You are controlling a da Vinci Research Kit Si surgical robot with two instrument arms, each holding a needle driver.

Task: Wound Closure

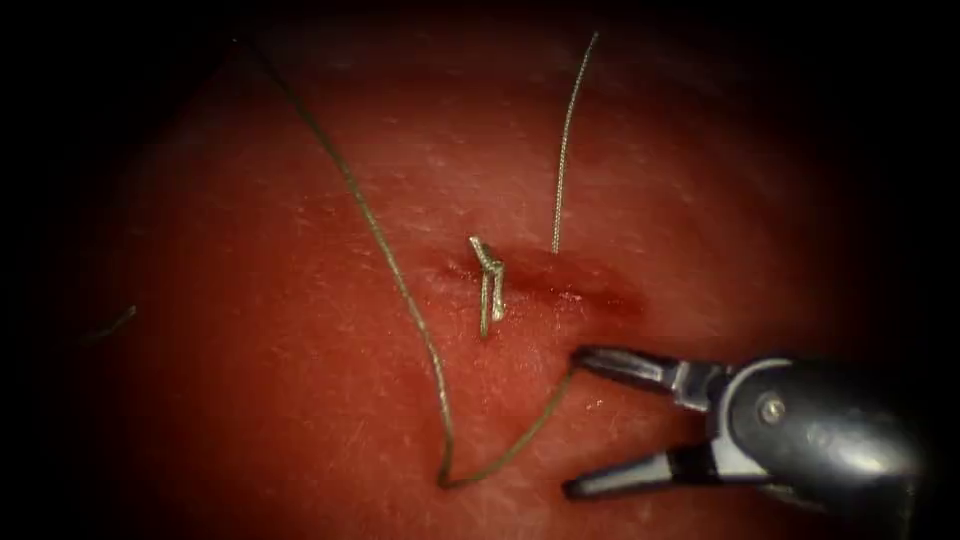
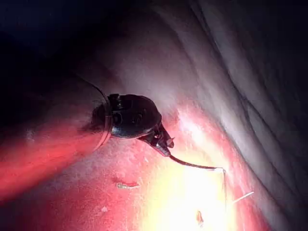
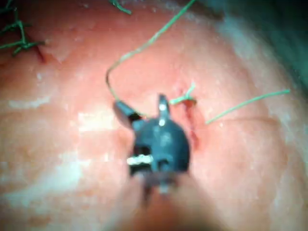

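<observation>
Right tool is sitting with jaws apart, holding nothing, just right of the thread loop. Thread's long run is lying toward the tissue's left edge; knot at the cut.

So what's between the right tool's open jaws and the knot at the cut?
In the endoscope view, bare tissue. The thread runs beside the upper jaw of the right tool, below the knot.
</observation>
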